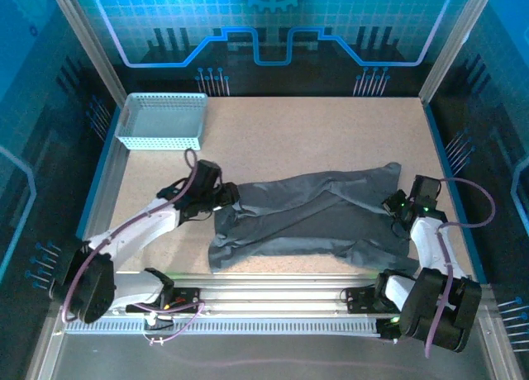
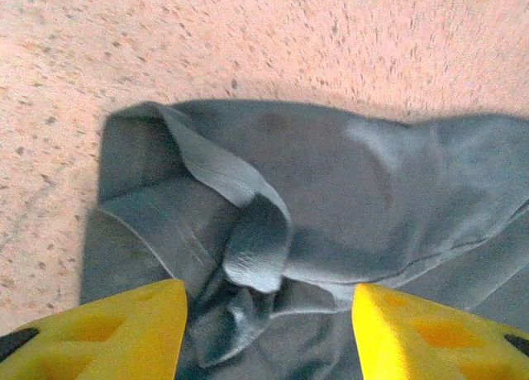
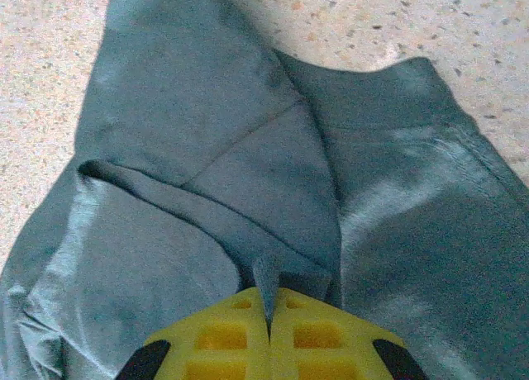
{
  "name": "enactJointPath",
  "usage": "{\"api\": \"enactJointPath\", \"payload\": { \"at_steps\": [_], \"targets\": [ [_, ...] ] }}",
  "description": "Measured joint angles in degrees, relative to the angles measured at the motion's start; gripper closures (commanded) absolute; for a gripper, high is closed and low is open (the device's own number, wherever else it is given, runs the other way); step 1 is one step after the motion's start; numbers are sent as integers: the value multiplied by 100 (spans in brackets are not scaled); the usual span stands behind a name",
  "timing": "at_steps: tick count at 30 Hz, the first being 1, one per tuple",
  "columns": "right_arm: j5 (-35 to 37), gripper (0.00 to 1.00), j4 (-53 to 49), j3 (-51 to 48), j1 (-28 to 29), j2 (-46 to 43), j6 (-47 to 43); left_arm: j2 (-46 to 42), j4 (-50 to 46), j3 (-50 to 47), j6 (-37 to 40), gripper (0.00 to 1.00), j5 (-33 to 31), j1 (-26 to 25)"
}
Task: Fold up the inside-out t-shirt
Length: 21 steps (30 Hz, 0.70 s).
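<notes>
Lying on the table: the dark grey t-shirt [image 1: 310,219], crumpled and spread across the middle of the speckled table [image 1: 314,132], its long side running from 9 o'clock to 3 o'clock.
Left claw: the left gripper [image 1: 216,200] sits at the shirt's 9 o'clock end. Seen from its wrist, its yellow fingers [image 2: 124,330] stand well apart, with a rolled hem and bunched cloth lying between and beyond them, and nothing pinched.
Right claw: the right gripper [image 1: 395,205] sits at the shirt's 3 o'clock end. Its two fingers are pressed together with a thin fold of the cloth nipped between them.
Shirt surface: long creases run along it, and a seam line shows near the right claw.
Basket: a light blue mesh basket [image 1: 157,140] stands at the table's 10 o'clock corner, well apart from the shirt.
</notes>
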Motion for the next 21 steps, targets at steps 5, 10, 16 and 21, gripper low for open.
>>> {"api": "enactJointPath", "payload": {
  "at_steps": [5,10,16,21],
  "targets": [
    [48,100,20,24,35,-31,-57,885,-691,673,-94,49,-538,-577],
    [66,100,39,24,37,-50,-105,1663,-1097,1021,-192,55,-748,-730],
    [63,100,44,24,39,-50,-144,2177,-1198,1198,-190,58,-881,-726],
    [63,100,61,24,39,-48,-146,2247,-1222,1200,-190,68,-986,-551]
  ]
}}
